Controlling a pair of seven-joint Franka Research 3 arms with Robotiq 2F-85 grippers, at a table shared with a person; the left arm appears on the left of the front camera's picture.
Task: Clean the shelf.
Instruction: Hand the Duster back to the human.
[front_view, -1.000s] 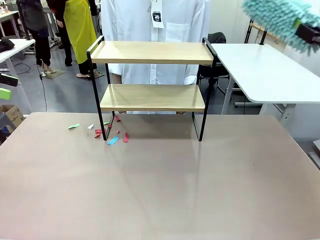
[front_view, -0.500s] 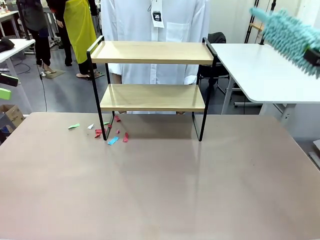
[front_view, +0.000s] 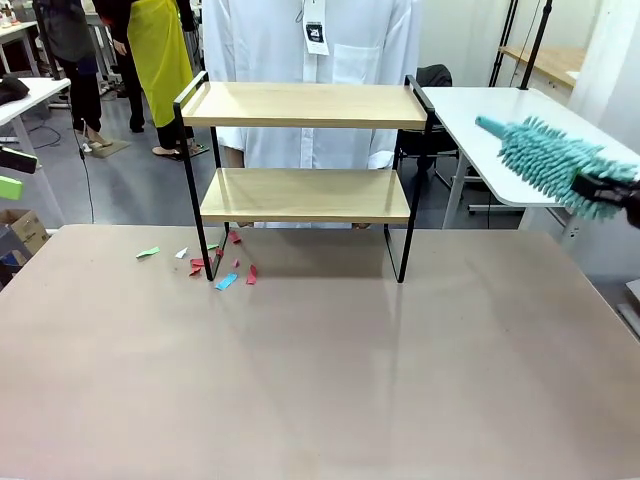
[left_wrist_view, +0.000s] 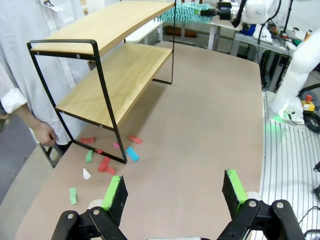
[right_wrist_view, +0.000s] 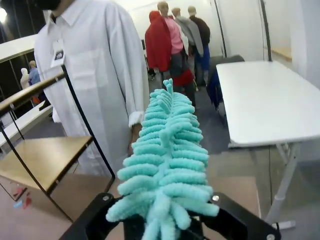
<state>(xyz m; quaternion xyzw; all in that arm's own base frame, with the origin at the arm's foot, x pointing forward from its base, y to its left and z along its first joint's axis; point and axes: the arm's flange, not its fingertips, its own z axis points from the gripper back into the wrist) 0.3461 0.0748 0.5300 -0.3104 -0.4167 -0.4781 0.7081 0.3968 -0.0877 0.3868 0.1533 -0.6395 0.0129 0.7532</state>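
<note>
And down comes the teal duster (front_view: 548, 158), dropped from the top right corner a second ago to hang level with the lower board, off to the right of the shelf (front_view: 305, 170) and clear of it. Up close, the right gripper (right_wrist_view: 167, 220) is clamped tight on the duster's base, fluffy fronds rising straight up from between its black fingers. The left gripper (left_wrist_view: 172, 192) sits high at the left of the table (front_view: 320, 370), green pads (left_wrist_view: 112, 191) spread wide, nothing between them. Further out, coloured paper scraps (front_view: 225, 268) lie scattered on the tabletop around the shelf's left front leg. The shelf itself stands upright toward the far edge, both wooden boards bare. Behind it stands a person in a white coat (front_view: 310, 60), one hand (left_wrist_view: 44, 134) hanging by the frame.
</note>
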